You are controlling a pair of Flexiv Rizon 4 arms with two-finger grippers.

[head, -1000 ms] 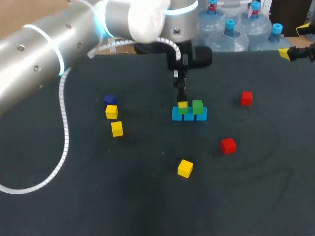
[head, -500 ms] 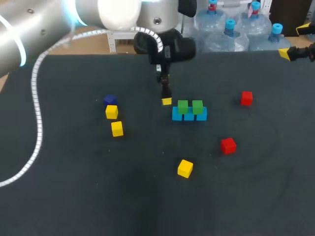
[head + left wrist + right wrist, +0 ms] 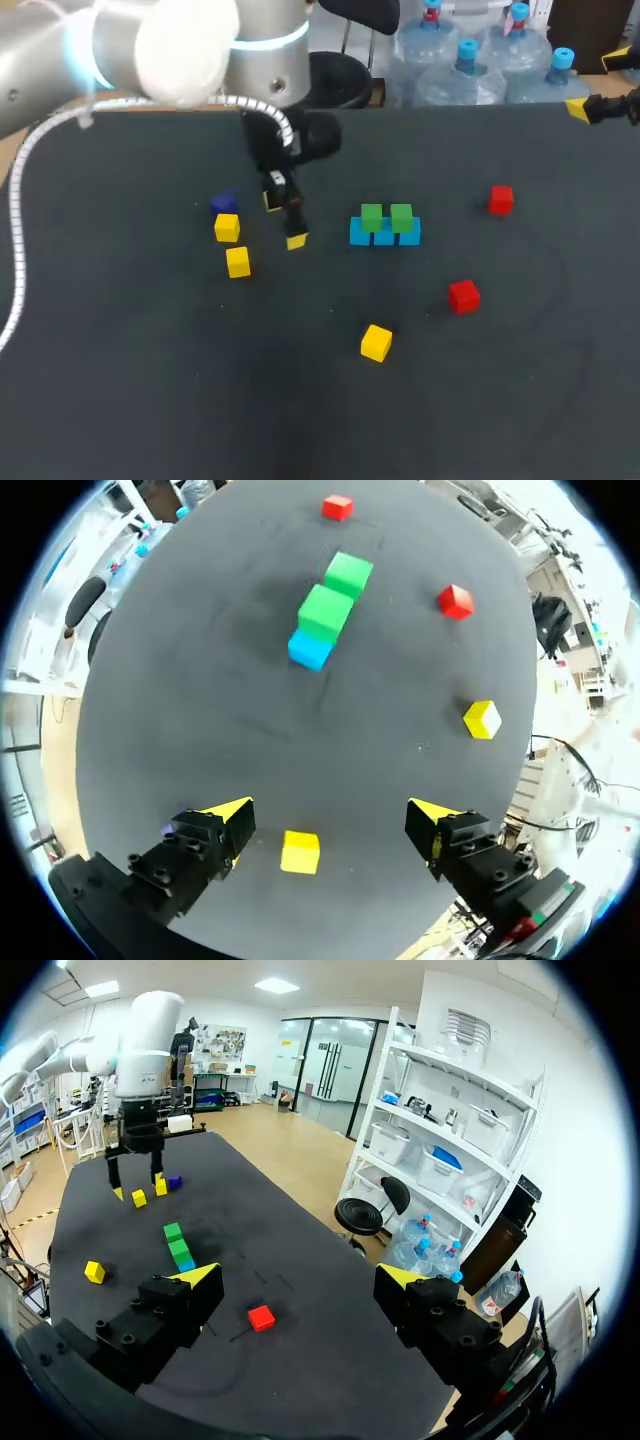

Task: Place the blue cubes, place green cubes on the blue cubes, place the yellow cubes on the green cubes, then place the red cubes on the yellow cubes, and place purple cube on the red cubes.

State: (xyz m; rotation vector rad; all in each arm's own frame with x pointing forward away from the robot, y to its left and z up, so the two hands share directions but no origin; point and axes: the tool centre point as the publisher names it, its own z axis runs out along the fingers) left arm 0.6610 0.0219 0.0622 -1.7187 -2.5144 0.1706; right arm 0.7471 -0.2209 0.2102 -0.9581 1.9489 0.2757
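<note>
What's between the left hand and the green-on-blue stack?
Nothing: bare dark mat from the left hand to the stack. The left wrist view shows it; the head view agrees.

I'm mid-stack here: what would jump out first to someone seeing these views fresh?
First the left gripper, open and empty, which hangs over the dark table just left of the build. Then the build itself, near the middle: two green cubes sit on a row of blue cubes. Loose yellow cubes and red cubes lie scattered around it.
</note>
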